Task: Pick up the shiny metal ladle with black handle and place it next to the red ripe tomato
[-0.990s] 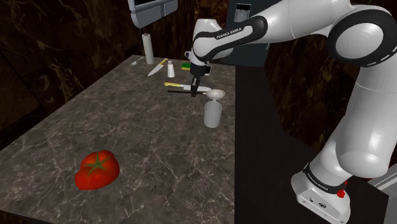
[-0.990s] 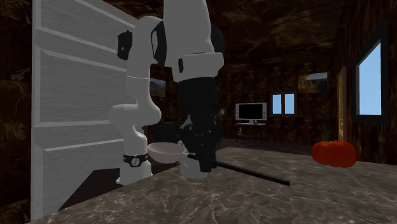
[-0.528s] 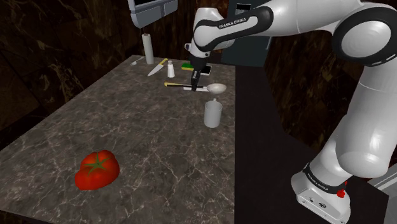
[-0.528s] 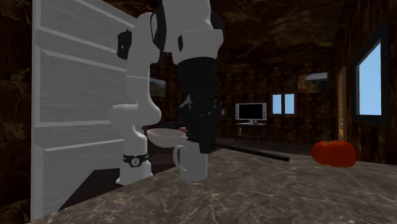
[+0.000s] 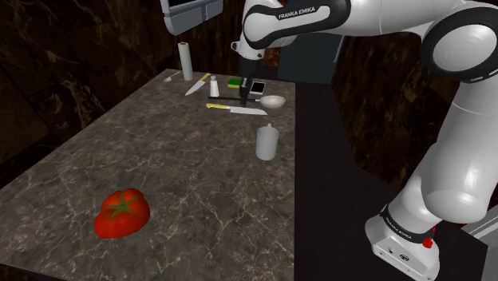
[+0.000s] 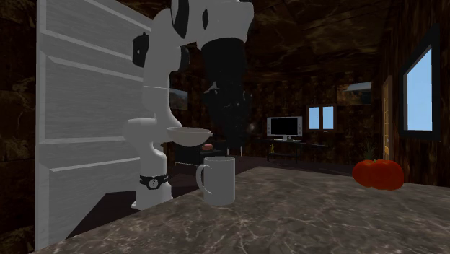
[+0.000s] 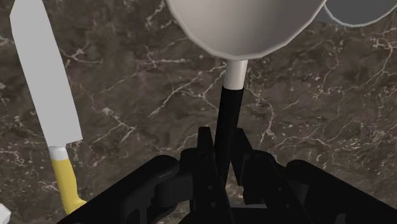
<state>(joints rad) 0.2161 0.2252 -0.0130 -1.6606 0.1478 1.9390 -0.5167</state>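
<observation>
The white Franka arm with dark joints (image 5: 456,120) rises from its stand (image 5: 401,242) at the shoulder view's lower right and reaches up and to the left over the long counter of dark, white-veined marble (image 5: 199,176). In the second exterior view a white panelled door (image 6: 86,123) stands at the left, behind the arm.

The all-black two-finger gripper (image 5: 246,96) hangs above the far end of the counter, its fingers (image 7: 207,153) clamped on the thin black handle of the ladle (image 5: 274,102). The ladle's round, pale grey bowl joins the handle by a short white neck. It is held level and clear of the surface. In the second exterior view its bowl sits higher than the rim of the plain grey mug (image 6: 216,180), which stands upright on the marble close by.

The red ripe tomato with a green stalk (image 5: 122,212) lies at the near end of the counter, toward the shoulder view's lower left, well apart from the ladle.

Just beneath the gripper a kitchen knife with a grey blade and yellow handle (image 7: 48,89) lies flat on the marble. Farther back stand a white upright roll (image 5: 187,61) and a small white shaker (image 5: 214,85). Near them lie a second knife (image 5: 196,85) and a green and yellow sponge (image 5: 234,82).
</observation>
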